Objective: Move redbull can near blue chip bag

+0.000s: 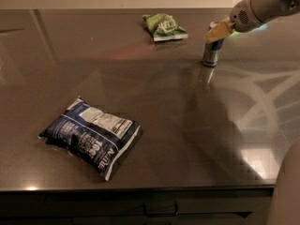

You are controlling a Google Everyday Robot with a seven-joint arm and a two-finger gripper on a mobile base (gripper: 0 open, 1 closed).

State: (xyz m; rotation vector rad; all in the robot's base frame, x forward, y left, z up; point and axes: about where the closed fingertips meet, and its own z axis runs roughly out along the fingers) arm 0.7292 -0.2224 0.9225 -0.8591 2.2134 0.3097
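Note:
The redbull can (211, 53), slim and silver with blue panels, stands upright at the back right of the dark table (187, 125). My gripper (218, 31) comes in from the upper right and sits at the can's top, over its upper part. The blue chip bag (91, 136), dark navy with a white label, lies flat near the table's front left, far from the can.
A small light green bag (164, 26) lies at the back centre, left of the can. The table's front edge (140, 189) runs along the bottom, with a drawer handle (161, 213) below it. A pale part of my body (287, 191) shows at the lower right.

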